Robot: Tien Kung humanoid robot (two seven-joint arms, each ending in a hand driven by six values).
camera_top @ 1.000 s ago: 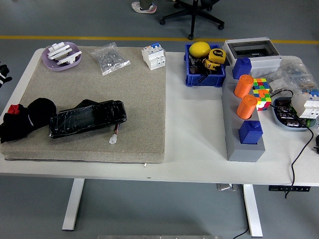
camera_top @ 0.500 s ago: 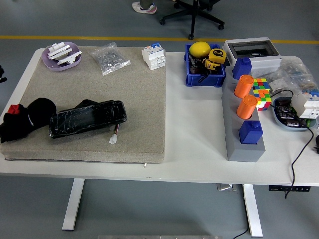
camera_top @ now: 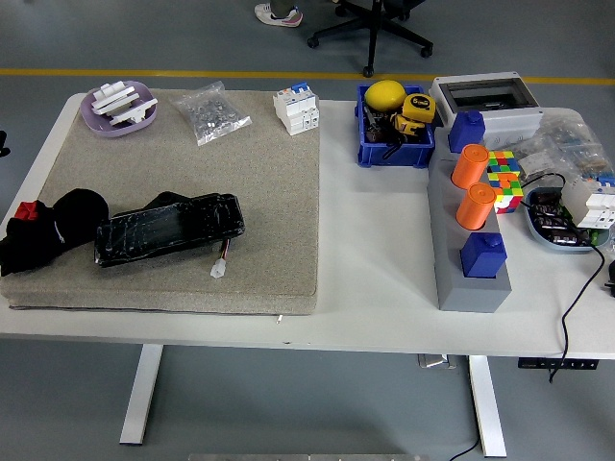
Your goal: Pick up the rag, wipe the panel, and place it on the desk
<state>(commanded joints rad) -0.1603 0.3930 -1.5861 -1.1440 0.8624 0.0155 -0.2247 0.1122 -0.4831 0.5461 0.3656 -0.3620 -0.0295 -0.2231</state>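
Where the grey mat (camera_top: 183, 192) meets the table's left edge, you have the black rag (camera_top: 43, 230) bunched up, just beside the black panel (camera_top: 168, 229) lying flat on the mat. Only a dark sliver of the left hand (camera_top: 3, 146) shows; grip state cannot be told. Nothing grips the rag.

Grey floor (camera_top: 192, 38), yellow line (camera_top: 192, 73), office chair (camera_top: 370, 29).

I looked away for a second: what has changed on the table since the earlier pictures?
Only the left hand moved: it drew back off the left edge, leaving just a dark tip showing. It took hold of nothing. The rag and panel lie where they were on the mat.
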